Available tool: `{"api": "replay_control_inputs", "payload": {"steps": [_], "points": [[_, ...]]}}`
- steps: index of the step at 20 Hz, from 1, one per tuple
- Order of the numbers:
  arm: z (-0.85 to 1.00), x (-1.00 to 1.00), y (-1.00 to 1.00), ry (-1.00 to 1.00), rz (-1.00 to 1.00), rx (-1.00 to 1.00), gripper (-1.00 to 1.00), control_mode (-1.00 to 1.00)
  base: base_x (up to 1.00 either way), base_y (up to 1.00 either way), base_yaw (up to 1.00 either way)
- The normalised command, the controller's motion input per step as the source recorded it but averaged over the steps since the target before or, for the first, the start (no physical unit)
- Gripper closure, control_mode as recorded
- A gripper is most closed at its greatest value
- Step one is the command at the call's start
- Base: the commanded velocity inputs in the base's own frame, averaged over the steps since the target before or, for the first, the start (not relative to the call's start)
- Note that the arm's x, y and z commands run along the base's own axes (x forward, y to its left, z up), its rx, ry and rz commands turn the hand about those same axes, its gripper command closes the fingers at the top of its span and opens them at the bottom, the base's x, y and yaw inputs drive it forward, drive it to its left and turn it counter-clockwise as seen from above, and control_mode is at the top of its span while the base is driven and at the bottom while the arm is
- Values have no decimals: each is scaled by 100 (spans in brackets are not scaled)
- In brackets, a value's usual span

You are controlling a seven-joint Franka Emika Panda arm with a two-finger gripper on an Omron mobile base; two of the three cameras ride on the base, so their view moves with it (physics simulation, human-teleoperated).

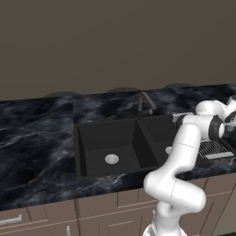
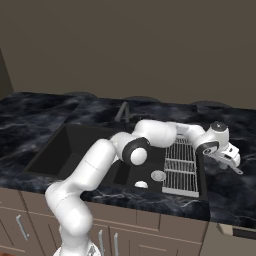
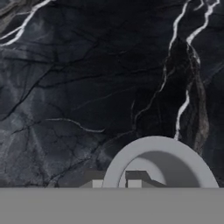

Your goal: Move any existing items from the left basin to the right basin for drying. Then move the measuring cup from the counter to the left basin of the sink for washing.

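The pale grey measuring cup [image 3: 166, 162] stands on the black marble counter [image 3: 87, 78] right of the sink. In the hand view, its round rim rises just in front of my gripper [image 3: 114, 183]. The two fingertips [image 3: 133, 183] sit close together with the cup's left wall between them. My gripper [image 2: 234, 161] hangs low over the counter [image 2: 235, 125] beyond the wire rack [image 2: 180, 167]. The wide left basin [image 1: 106, 140] holds nothing but its silver drain [image 1: 111, 159]. A small white-rimmed item [image 2: 141, 184], most likely the mug, sits in the narrow right basin [image 2: 150, 170] near the drain [image 2: 158, 175].
The dark faucet [image 1: 145, 105] stands behind the sink's divider. My arm stretches across the right basin and over the rack [image 1: 214, 148]. The counter [image 1: 37, 138] runs wide to the left of the sink. Cabinet fronts [image 1: 106, 203] are below.
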Motion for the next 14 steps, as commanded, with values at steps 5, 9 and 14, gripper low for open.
{"api": "replay_control_inputs", "payload": {"steps": [5,9,14], "points": [[38,-7,14,-3,0,0,100,-100,0,0,0],[53,-4,23,-2,0,0,100,-100,0,0,0],[54,-4,29,0,0,0,100,-100,0,0,0]]}}
